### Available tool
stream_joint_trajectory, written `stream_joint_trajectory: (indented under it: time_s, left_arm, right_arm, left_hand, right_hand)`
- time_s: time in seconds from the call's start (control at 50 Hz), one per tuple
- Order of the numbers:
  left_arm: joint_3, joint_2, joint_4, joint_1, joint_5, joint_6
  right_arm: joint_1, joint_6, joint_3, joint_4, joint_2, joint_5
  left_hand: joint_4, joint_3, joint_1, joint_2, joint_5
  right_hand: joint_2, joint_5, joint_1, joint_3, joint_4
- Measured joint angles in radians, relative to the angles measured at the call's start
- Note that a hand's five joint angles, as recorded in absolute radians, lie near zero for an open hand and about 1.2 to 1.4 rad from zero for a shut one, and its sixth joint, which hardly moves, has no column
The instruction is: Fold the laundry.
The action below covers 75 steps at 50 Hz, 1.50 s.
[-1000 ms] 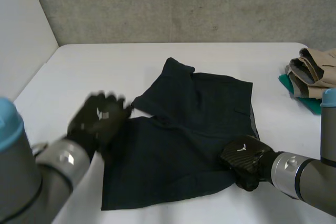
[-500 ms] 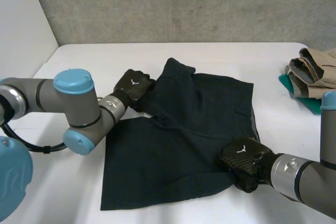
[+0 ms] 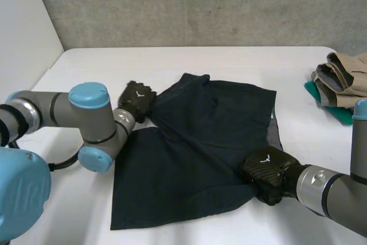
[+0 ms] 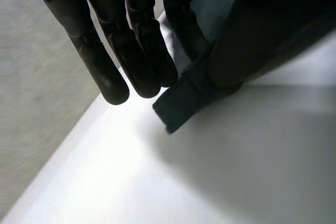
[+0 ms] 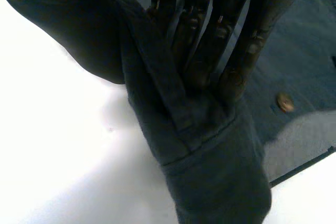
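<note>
**Head view.** The dark shorts (image 3: 195,142) lie spread flat on the white counter (image 3: 86,67). The left hand (image 3: 137,97) sits at the shorts' far left edge, knuckles up. The right hand (image 3: 265,171) sits at the shorts' near right corner. A folded tan pile (image 3: 344,73) rests on a teal item (image 3: 330,108), well apart from the shorts on their right and cut off at the frame edge. How either hand grips cannot be read here, as the fingers point away from the camera.

**Left wrist view.** The fingers (image 4: 139,51) are straight and close together. A hemmed edge of the shorts is pinched between the innermost finger and the thumb side, and the hem tip hangs just above the counter. The thumb is hard to separate from the dark cloth.

**Right wrist view.** Straight fingers (image 5: 202,40) press onto a thick fold of the shorts, clamping it against the thumb, which the cloth wraps and hides. A small button (image 5: 285,102) lies on the shorts beside the fingertips.
</note>
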Motion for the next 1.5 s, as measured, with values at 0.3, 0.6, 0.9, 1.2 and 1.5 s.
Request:
stream_joint_trajectory:
  time_s: [0.3, 0.6, 0.9, 1.2, 1.5]
  left_arm:
    - [-0.168, 0.139, -0.003, -0.091, -0.221, 0.117]
    - [-0.289, 0.326, -0.012, -0.104, -0.219, 0.008]
    - [-0.716, 0.761, -0.162, -0.142, -0.189, -0.243]
    - [-0.922, 0.816, -0.315, -0.203, -0.166, -0.355]
    - [-0.918, 0.707, -0.119, -0.212, -0.198, -0.351]
  right_arm:
    - [0.001, 0.075, 0.0, -0.029, 0.0, 0.0]
    - [0.002, 0.112, 0.003, -0.083, -0.001, 0.001]
    - [0.017, 0.239, -0.07, -0.113, 0.004, 0.011]
    - [0.017, 0.29, -0.09, -0.146, 0.013, 0.025]
    - [0.018, 0.317, -0.087, -0.154, 0.012, 0.025]
  left_hand:
    - [-0.001, -0.001, 0.0, -0.003, -0.001]
    - [-0.815, -0.797, -0.743, -0.805, -0.773]
    - [-0.778, -0.773, -0.722, -0.775, -0.735]
    - [-0.731, -0.726, -0.672, -0.729, -0.688]
    - [-0.045, -0.039, -0.001, -0.038, -0.015]
  right_hand:
    - [0.0, 0.0, 0.0, 0.0, 0.0]
    - [0.0, 0.0, 0.0, 0.0, 0.0]
    - [0.0, 0.0, 0.009, 0.0, 0.001]
    - [0.0, 0.0, 0.009, 0.0, 0.001]
    - [0.0, 0.0, 0.009, 0.0, 0.001]
